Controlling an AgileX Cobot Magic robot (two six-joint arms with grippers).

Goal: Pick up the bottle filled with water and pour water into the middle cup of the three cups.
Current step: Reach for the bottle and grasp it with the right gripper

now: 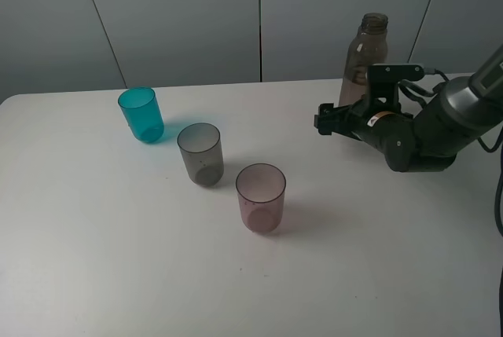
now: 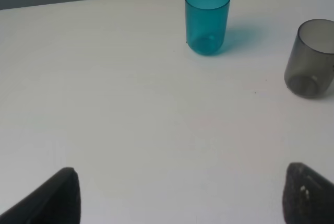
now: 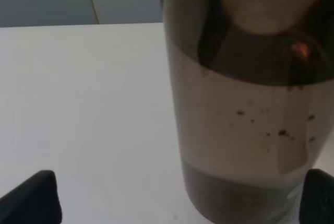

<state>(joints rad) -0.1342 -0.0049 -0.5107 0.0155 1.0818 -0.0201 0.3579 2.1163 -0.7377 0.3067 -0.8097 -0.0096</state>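
Grasp step: the right gripper [image 1: 328,119], jaws wide open, faces the bottle [image 1: 365,50] at its one o'clock; next, straddle and close.

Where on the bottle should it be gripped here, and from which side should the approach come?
Grip the bottle on its straight round body, about mid-height, below the narrower neck. It stands upright with water inside, so I would come in level from its near side in the high view, with the jaws open to either side of the body, and keep it upright.
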